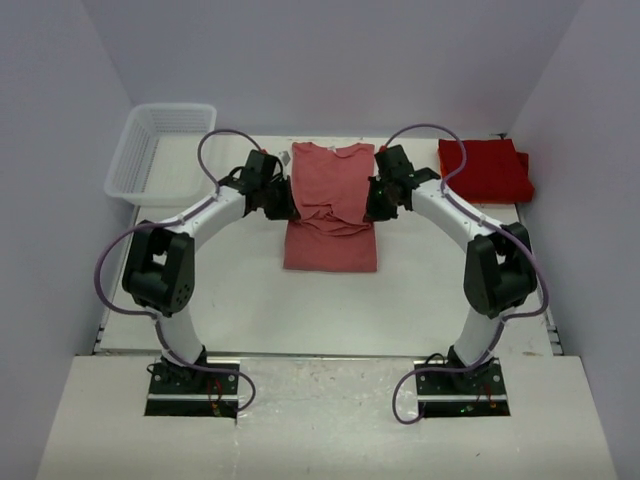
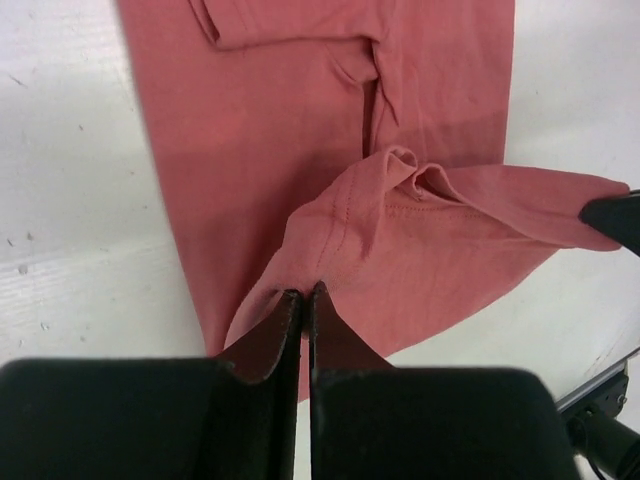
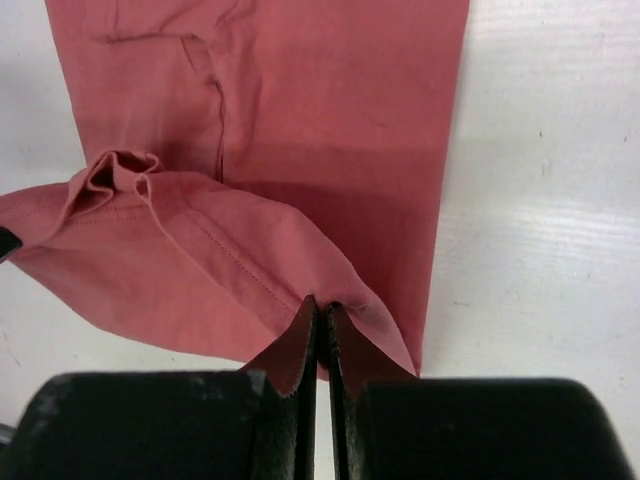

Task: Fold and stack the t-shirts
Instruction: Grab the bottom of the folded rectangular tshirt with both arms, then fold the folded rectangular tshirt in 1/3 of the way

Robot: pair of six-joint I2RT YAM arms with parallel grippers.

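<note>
From above only: salmon-red t-shirt [image 1: 330, 215] at the middle of the worktop [image 1: 300, 300], collar toward 12 o'clock, midsection rumpled. Stack of deep red folded t-shirts [image 1: 485, 168] at 2 o'clock, white mesh basket [image 1: 150, 150] at 10 o'clock, both well apart from the salmon one.

From the wrist cameras only: left fingers [image 2: 303, 295] pinched narrow on a stitched edge of the salmon cloth at its 9 o'clock side. Right fingers [image 3: 322, 305] clamped likewise on a hemmed edge at 3 o'clock. Between them a bunched fold, raised over the flat layer beneath.
</note>
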